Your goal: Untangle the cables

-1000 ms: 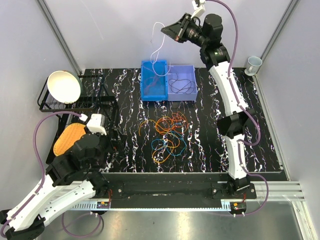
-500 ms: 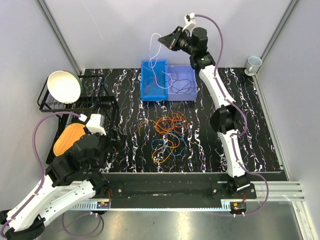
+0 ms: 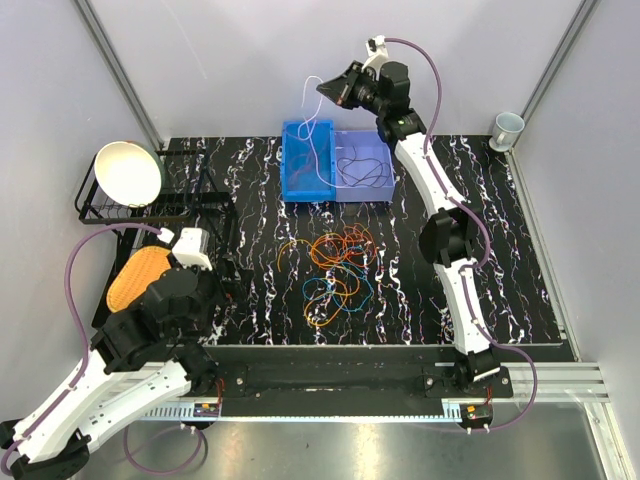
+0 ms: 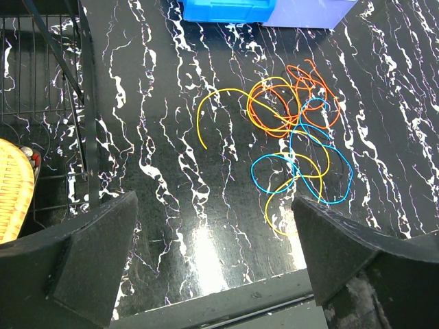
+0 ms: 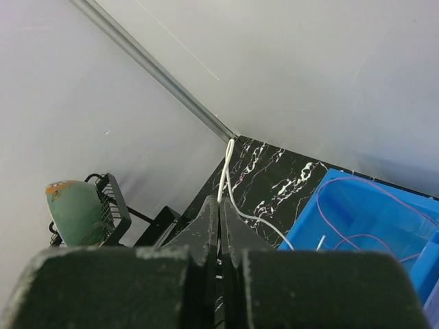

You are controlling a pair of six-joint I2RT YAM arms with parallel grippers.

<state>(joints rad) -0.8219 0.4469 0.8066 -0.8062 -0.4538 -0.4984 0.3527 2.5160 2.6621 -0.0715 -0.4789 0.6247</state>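
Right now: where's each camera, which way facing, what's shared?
Top external: above and behind the robot, looking down at the table; left arm and right arm show.
Left wrist: on left arm, looking down at the cable tangle; open left tool frames the bottom.
Right wrist: raised, facing the far left corner; shut right tool pinches a white cable.
Shared: blue bin in all three.
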